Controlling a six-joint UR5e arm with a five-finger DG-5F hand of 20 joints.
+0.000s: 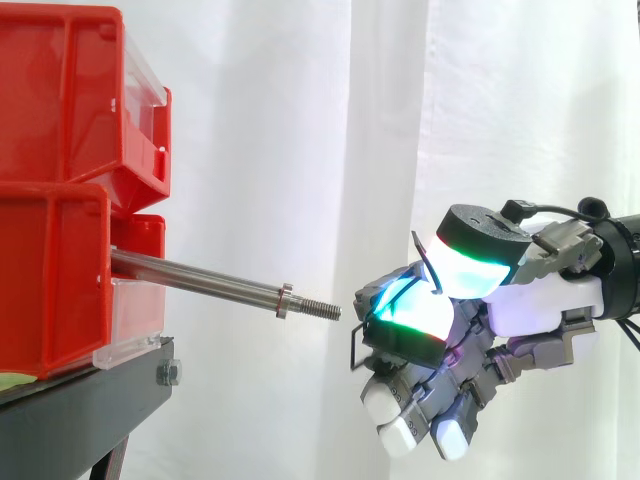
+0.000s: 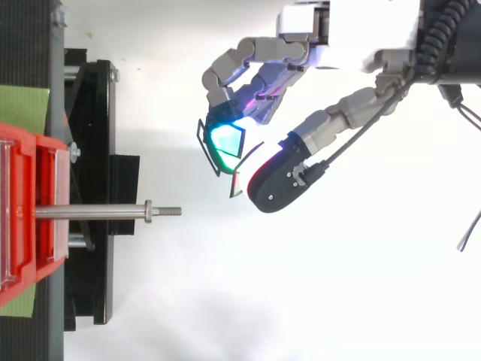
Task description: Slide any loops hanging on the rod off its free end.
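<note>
A steel rod sticks out to the right from the red bins and ends in a nut and a short threaded tip. Nothing hangs on the rod. My hand floats to the right of the free end, a short gap away and slightly below it in the side view. In the top view the hand sits off to one side of the rod's line. A thin black loop hangs loosely around the glowing fingertip, and it pokes out at the fingertips.
The red bins rest on a black stand at the left, with a green patch beside them. A white curtain hangs behind. Open space lies between the rod tip and the hand.
</note>
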